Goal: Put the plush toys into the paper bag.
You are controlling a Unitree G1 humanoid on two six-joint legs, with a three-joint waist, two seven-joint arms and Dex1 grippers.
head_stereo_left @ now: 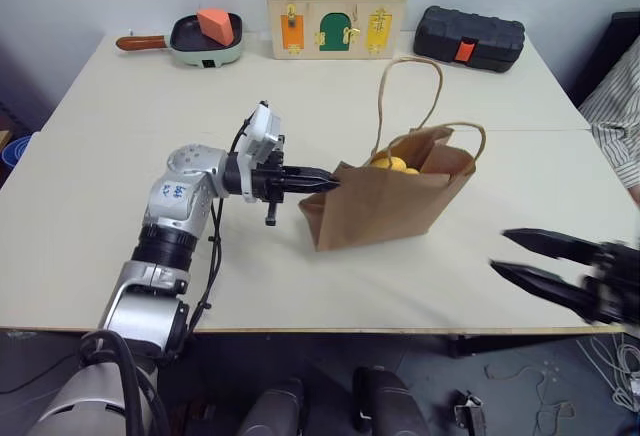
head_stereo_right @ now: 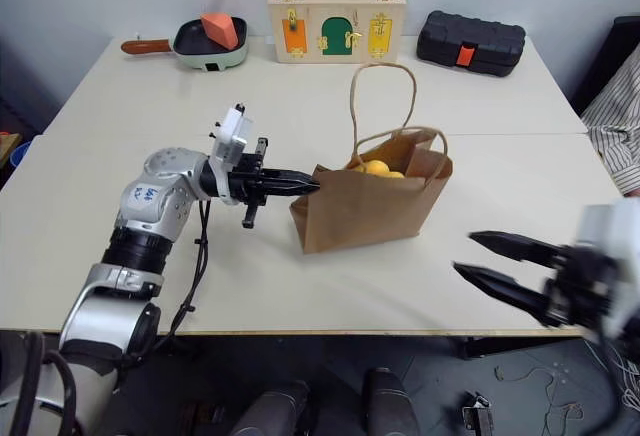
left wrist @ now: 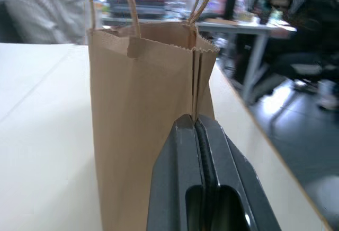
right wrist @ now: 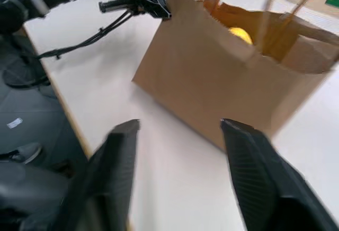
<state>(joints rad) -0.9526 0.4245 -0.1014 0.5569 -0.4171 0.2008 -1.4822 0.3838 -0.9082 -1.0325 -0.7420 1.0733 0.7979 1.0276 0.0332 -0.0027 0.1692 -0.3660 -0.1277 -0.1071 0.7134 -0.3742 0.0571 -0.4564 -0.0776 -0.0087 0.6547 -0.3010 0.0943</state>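
Observation:
The brown paper bag point(head_stereo_left: 385, 201) stands upright near the middle of the table, its twine handles up and its mouth open. A yellow plush toy point(head_stereo_left: 392, 164) shows inside, just below the rim. My left gripper point(head_stereo_left: 332, 181) reaches in level from the left. It is shut on the bag's upper left side edge, and in the left wrist view the fold runs down between the closed fingertips point(left wrist: 186, 127). My right gripper point(head_stereo_left: 500, 252) hangs open off the bag's right front, near the table's front edge, holding nothing. In the right wrist view the bag point(right wrist: 222, 77) lies beyond its spread fingers.
At the back of the table stand a green pan with an orange wedge block point(head_stereo_left: 207, 38), a wooden box with coloured doors point(head_stereo_left: 335, 16) and a black case point(head_stereo_left: 468, 38). A person's striped sleeve point(head_stereo_left: 615, 116) is at the right edge.

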